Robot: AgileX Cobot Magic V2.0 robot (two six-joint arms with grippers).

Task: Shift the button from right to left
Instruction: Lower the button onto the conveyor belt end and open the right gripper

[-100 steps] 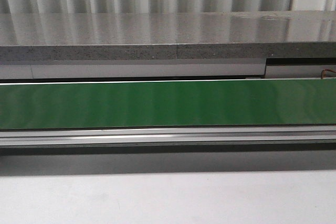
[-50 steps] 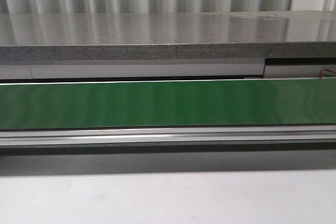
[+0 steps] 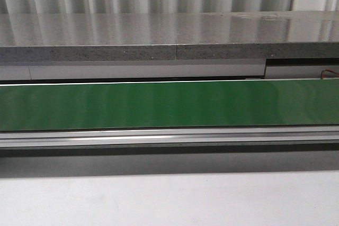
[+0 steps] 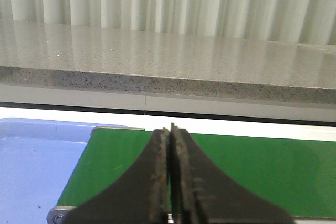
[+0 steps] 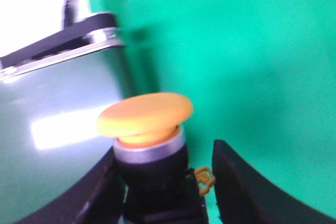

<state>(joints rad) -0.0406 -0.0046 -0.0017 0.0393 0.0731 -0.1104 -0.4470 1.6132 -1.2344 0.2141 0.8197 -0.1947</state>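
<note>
We are seeing the button, a push-button with a round yellow-orange head, a silvery collar and a dark body below, only in the right wrist view. It is sitting upright between the black fingers of the right gripper, against a bright teal-green tray surface. One finger is touching the button's body while the other is pressing it from the opposite side, so the fingers are clamped on it. A blurred grey, shiny surface is lying beside the button.

In the left wrist view, the left gripper is holding its fingers pressed together with nothing between them, above the long green conveyor belt, next to a pale blue tray.

The front view is showing the green belt, the grey speckled stone shelf behind it and the white table, looking just as it did in the earlier frames, with no arm in sight.
</note>
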